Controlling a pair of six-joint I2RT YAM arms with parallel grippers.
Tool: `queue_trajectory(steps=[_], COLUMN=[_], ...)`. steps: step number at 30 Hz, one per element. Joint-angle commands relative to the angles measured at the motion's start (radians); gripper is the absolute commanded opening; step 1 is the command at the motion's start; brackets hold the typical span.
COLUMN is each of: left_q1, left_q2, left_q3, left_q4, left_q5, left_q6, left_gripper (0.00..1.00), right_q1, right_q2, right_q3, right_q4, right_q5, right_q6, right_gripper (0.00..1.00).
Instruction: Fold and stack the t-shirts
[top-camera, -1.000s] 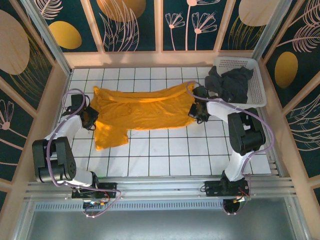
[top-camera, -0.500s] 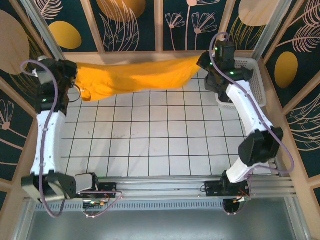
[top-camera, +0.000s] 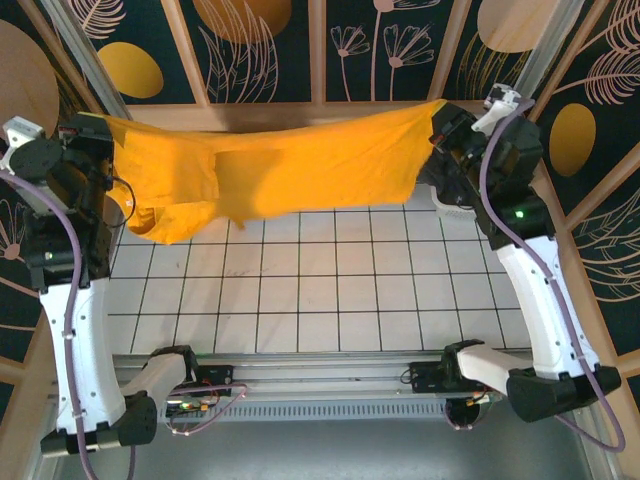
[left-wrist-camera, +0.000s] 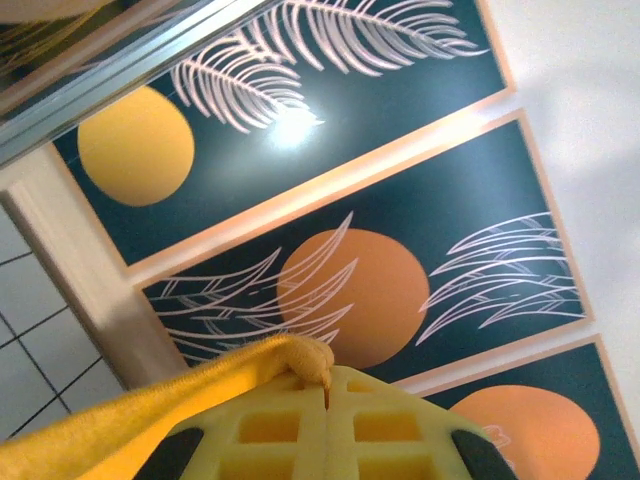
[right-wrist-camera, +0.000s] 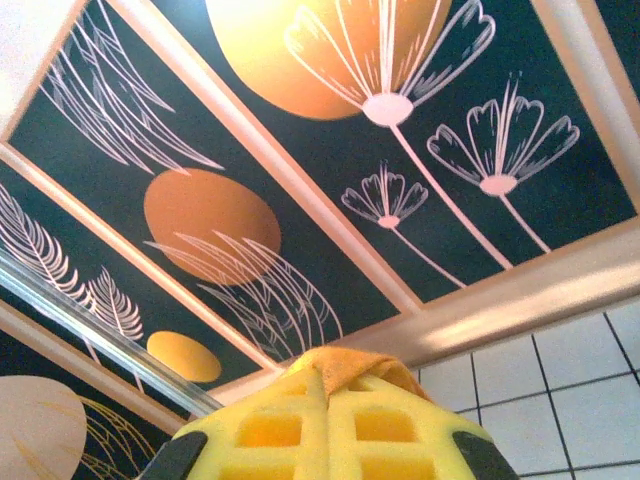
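The orange-yellow t-shirt hangs stretched in the air between both raised arms, high over the back of the tiled table. My left gripper is shut on its left end, and in the left wrist view a bunched cloth edge is pinched between the yellow pads at the left gripper. My right gripper is shut on the shirt's right end; the orange cloth pokes out between the pads at the right gripper. One sleeve droops at the lower left. The charcoal grey t-shirt is hidden behind the right arm.
The white tiled table spreads below the hanging shirt. A bit of the white lattice basket peeks out beside the right arm at the back right. Decorated wall panels enclose the back and sides.
Both arms have lifted the orange-yellow t-shirt off the table and raised it higher, spreading it wide in the air. The arms have swung outward and up.
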Motion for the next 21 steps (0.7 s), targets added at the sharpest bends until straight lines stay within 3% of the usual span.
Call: queue_trajectory(steps=[1, 7, 13, 19, 21], left_q1=[0.002, 0.002, 0.022, 0.032, 0.031], left_q2=[0.134, 0.378, 0.571, 0.633, 0.574], left_q3=[0.021, 0.113, 0.363, 0.728, 0.724], left_q4=[-0.041, 0.006, -0.004, -0.172, -0.221], left_q5=[0.058, 0.208, 0.263, 0.196, 0.125], left_q6=[-0.006, 0.063, 0.097, 0.163, 0.187], left_gripper=[0.00, 0.00, 0.00, 0.00, 0.00], right_q1=[-0.011, -0.023, -0.051, -0.100, -0.121], right_q2=[0.129, 0.364, 0.560, 0.527, 0.461], right_q3=[0.047, 0.184, 0.418, 0.468, 0.396], right_q4=[0.040, 0.108, 0.074, 0.056, 0.073], right_q5=[-0.057, -0.147, -0.182, -0.154, -0.160], right_q6=[0.029, 0.044, 0.057, 0.084, 0.104], right_gripper=[0.00, 0.00, 0.00, 0.00, 0.00])
